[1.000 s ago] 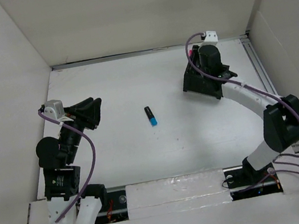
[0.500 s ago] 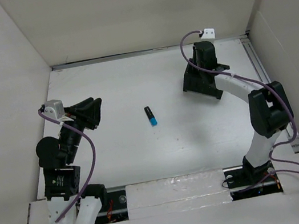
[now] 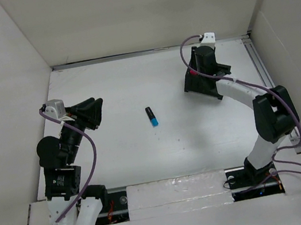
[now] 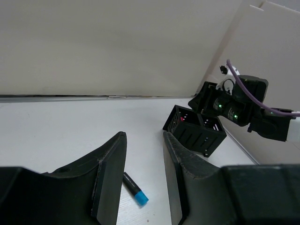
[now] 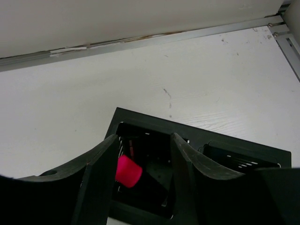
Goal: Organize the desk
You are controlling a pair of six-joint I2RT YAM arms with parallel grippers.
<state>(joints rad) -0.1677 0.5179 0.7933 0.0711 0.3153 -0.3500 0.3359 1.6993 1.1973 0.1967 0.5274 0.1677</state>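
Observation:
The desk [image 3: 134, 86] is a large white tabletop. A black marker with a blue cap [image 3: 151, 116] lies on it near the middle; it also shows in the left wrist view [image 4: 132, 188]. My left gripper [image 3: 95, 103] is open and empty over the desk's left side, its jaws [image 4: 144, 136] apart and left of the marker. My right gripper [image 3: 205, 66] hangs over the black two-compartment holder [image 3: 192, 84] at the back right. Its jaws [image 5: 144, 140] are apart over the left compartment. A black marker with a pink cap [image 5: 128, 171] leans inside, next to one finger.
White panel walls stand on the left, back and right of the desk. A metal rail [image 3: 261, 64] runs along the right edge and another along the back wall [image 5: 154, 40]. The holder's second compartment [image 5: 234, 157] looks dark inside.
My right arm shifted its pose above the holder, the wrist moving slightly toward the back. The left arm and the blue-capped marker have not moved.

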